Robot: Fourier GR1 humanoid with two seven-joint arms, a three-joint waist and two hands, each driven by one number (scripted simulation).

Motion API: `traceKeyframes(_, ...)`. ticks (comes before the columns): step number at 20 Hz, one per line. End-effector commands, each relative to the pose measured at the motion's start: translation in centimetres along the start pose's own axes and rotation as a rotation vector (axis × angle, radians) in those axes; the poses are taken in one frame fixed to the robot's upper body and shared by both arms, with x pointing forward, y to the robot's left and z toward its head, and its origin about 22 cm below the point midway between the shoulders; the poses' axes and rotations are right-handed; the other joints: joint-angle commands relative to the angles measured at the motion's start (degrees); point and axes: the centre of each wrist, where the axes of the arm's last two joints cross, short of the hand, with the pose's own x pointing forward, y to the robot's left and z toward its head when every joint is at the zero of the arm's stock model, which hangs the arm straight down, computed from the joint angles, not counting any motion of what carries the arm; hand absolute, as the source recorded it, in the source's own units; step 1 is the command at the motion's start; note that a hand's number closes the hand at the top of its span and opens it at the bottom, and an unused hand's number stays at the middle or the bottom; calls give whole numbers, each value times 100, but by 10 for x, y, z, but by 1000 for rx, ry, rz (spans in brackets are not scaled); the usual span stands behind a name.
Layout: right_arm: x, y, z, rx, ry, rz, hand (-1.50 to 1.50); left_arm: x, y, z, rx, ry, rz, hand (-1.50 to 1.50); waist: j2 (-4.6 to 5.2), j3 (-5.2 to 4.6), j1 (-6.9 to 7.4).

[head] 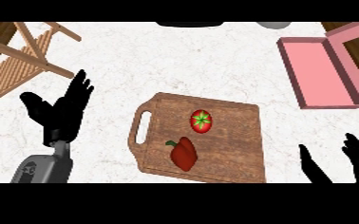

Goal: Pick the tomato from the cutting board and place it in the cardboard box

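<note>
A red tomato (201, 121) with a green star-shaped stem lies on the wooden cutting board (231, 142), near its middle. The box (317, 72) is pink with an open lid and sits at the far right of the counter. My left hand (61, 111) stands open at the left, fingers up, well apart from the board. Only the thumb and fingertips of my right hand (314, 168) show at the lower right, straight and holding nothing, just right of the board.
A red bell pepper (184, 154) lies on the board just below the tomato. A wooden rack (28, 57) fills the upper left corner. A dark object (189, 24) and a grey one (275, 24) sit at the far edge.
</note>
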Motion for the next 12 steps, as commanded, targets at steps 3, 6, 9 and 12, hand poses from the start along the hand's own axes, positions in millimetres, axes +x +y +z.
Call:
traceKeyframes(3, 4, -16, 47, 150, -26, 206, -150, 37, -1, -2, -43, -157, -6, 0, -13, 63, 145)
traceKeyframes(6, 9, -35, 54, 362, 67, 322, -150, 36, -8, 3, -64, -163, -15, 0, -8, 47, 232)
traceKeyframes(9, 33, -37, 57, 489, 137, 362, -150, 33, -18, 1, -59, -169, -22, 0, 20, 42, 290)
traceKeyframes(12, 73, -34, 55, 516, 171, 332, -150, 36, -28, 2, -80, -170, 6, 0, 15, 48, 343)
